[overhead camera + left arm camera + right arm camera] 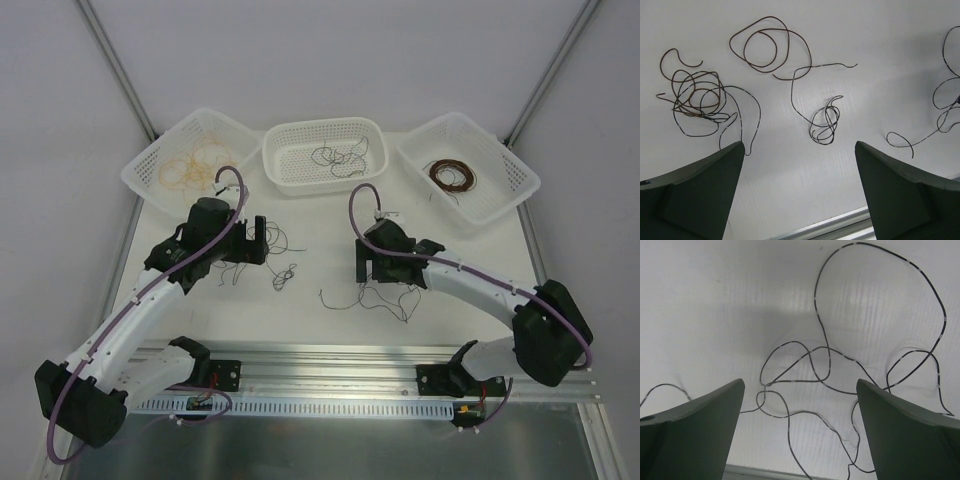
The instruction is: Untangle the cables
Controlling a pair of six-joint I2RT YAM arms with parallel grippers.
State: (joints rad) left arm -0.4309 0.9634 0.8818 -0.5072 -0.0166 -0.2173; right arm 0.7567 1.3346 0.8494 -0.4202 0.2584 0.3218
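- The left gripper (pixel 799 150) is being held wide open with nothing between its jaws, well above the worktop (pixel 790 190), probably so that one strand can be singled out.
- Loose cables (pixel 822 122) are being framed ahead of it: a small dark knot straight in front and a denser brown tangle (pixel 697 100) off to one side.
- The right gripper (pixel 800 385) is likewise being held fully open and empty, over a black cable (pixel 820 370) that is crossing itself several times.
- These crossings are being revealed best by the wrist views. From above, the strands are being reduced to faint scribbles near the middle of the worktop.
- Only the top view is showing the far edge. Yellow-tan strands are being kept in the left basket (pixel 140 170), black ones in the middle basket (pixel 325 126) and dark brown ones in the right basket (pixel 505 165), seemingly sorted by colour.
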